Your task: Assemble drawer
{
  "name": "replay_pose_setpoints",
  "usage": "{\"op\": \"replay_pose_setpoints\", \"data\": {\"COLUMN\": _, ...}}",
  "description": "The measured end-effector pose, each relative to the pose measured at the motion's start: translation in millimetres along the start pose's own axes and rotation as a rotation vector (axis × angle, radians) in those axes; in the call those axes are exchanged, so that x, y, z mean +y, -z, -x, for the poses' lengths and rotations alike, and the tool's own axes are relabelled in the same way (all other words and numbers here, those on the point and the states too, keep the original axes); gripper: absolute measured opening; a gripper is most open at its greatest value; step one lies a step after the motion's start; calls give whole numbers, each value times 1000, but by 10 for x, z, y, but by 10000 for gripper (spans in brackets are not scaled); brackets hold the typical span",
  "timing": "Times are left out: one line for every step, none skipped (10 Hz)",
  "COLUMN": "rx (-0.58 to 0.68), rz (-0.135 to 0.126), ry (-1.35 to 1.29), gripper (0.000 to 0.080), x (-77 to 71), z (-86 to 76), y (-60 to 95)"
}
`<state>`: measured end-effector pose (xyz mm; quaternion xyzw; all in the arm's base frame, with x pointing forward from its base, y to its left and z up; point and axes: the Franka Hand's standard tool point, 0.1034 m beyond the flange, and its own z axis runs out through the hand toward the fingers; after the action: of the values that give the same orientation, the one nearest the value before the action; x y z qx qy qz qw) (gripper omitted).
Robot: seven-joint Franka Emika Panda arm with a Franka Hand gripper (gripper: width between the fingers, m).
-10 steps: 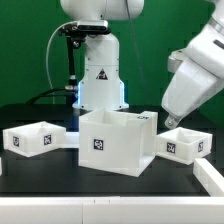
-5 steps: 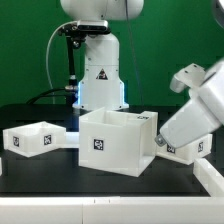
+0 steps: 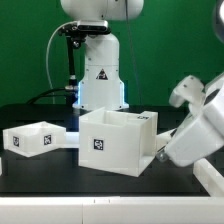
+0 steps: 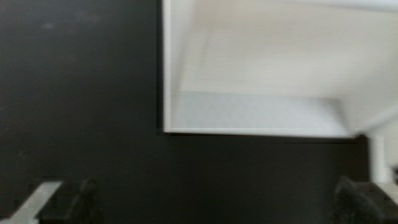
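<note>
The large white cube-like casing (image 3: 118,140) stands in the middle of the black table, with a square tag on its front. One small white tray (image 3: 35,138) sits at the exterior view's left. The second tray, at the exterior view's right of the casing, is almost wholly hidden behind my arm. My gripper (image 3: 161,153) is low beside the casing's right side, over that spot. In the wrist view a white open box (image 4: 267,90) lies ahead of my gripper (image 4: 214,197). The fingers (image 4: 64,200) stand wide apart with only black table between them. It is open and empty.
The robot's white base (image 3: 100,75) stands behind the casing, with a black post (image 3: 66,60) at the exterior view's left of it. The table's front edge (image 3: 110,200) runs along the bottom of the exterior view.
My arm has come down and toward the casing at the exterior view's right. It now covers the right tray, which showed in both earlier frames. The casing and the left tray have not moved.
</note>
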<state>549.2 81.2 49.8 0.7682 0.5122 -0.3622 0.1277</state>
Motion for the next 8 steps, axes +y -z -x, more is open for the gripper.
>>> {"op": "replay_pose_setpoints", "data": {"rx": 20, "rz": 65, "ry": 66, "gripper": 650, "x": 101, "z": 22, "y": 30}}
{"op": "replay_pose_setpoints", "data": {"rx": 47, "rz": 112, "ry": 118, "gripper": 650, "x": 136, "z": 19, "y": 42}}
{"op": "replay_pose_setpoints", "data": {"rx": 51, "rz": 108, "ry": 117, "gripper": 650, "x": 102, "z": 47, "y": 38}}
{"op": "replay_pose_setpoints", "data": {"rx": 50, "rz": 107, "ry": 118, "gripper": 650, "x": 99, "z": 39, "y": 29}}
{"op": "replay_pose_setpoints", "data": {"rx": 50, "rz": 107, "ry": 118, "gripper": 650, "x": 98, "z": 38, "y": 27}}
{"op": "replay_pose_setpoints", "data": {"rx": 50, "rz": 107, "ry": 120, "gripper": 650, "x": 104, "z": 41, "y": 25}}
{"op": "replay_pose_setpoints", "data": {"rx": 89, "rz": 151, "ry": 118, "gripper": 650, "x": 201, "z": 28, "y": 34}}
{"op": "replay_pose_setpoints", "data": {"rx": 123, "rz": 196, "ry": 84, "gripper": 650, "x": 254, "z": 96, "y": 56}}
